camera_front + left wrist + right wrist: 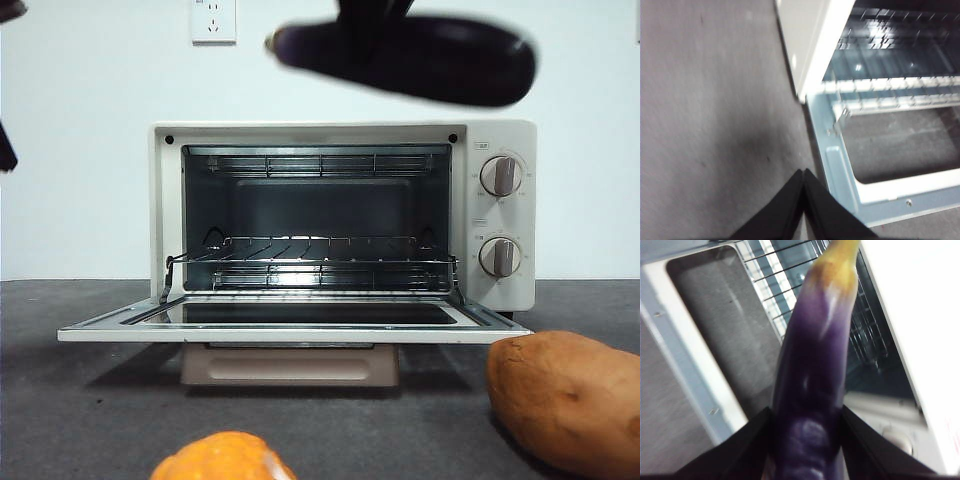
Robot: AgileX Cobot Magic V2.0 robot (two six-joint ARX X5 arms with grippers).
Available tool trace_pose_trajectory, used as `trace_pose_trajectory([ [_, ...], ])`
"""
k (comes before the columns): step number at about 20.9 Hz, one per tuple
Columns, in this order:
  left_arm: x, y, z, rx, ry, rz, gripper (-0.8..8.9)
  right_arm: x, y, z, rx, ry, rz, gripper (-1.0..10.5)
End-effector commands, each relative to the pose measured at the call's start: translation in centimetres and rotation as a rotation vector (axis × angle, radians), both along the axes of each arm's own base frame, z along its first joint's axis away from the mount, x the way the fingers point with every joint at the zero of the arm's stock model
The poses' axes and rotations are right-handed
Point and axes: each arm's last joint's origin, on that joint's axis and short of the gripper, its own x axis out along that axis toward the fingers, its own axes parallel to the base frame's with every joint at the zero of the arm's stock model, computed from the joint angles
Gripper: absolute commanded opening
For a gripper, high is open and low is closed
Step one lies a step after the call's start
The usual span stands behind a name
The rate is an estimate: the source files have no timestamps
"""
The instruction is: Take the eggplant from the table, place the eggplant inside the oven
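The glossy dark-purple eggplant [420, 58] hangs level in the air above the oven [345, 225], stem tip to the left. My right gripper [807, 427] is shut on the eggplant [815, 375], one jaw on each side of its body; in the front view the arm comes down at the top centre. The oven stands with its door [290, 322] folded down flat and its wire rack [310, 262] showing. My left gripper [803, 175] is shut on nothing, well above the table [710, 115] beside the door's left corner [840, 175].
A brown sweet potato [565, 400] lies on the table at the front right. An orange rounded thing [222, 458] pokes up at the bottom edge. A wall socket [213, 20] is behind the oven, and a black arm tip [6, 145] shows at the left edge.
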Motion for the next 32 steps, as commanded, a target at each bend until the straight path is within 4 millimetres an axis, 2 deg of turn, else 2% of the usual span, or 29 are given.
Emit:
trace_pose_trajectory([
  [1,0.3,0.2,-0.4,-0.044,0.006,0.006,0.06,1.6,1.6,-1.3,-0.049,-0.023,0.062,1.5],
  [12,0.6,1.6,-0.4,-0.086,0.008,0.044,0.06,6.8,5.2,-7.3,-0.199,-0.066,0.198,1.5],
  [15,0.6,1.7,-0.4,-0.093,0.010,0.043,0.06,8.5,6.1,-8.9,-0.188,-0.118,0.170,1.5],
  [17,0.6,1.7,-0.5,-0.093,0.010,0.042,0.06,9.4,6.3,-9.6,-0.177,-0.136,0.158,1.5],
  [22,0.6,1.6,-0.4,-0.106,0.013,0.024,0.06,11.7,5.4,-11.1,-0.222,-0.154,0.094,1.5],
  [28,0.6,1.6,-0.4,-0.109,0.014,0.019,0.06,11.9,5.4,-11.5,-0.196,-0.120,0.115,2.5],
  [32,0.6,1.6,-0.4,-0.110,0.015,0.019,0.06,11.7,5.5,-11.6,-0.185,-0.112,0.101,2.6],
])
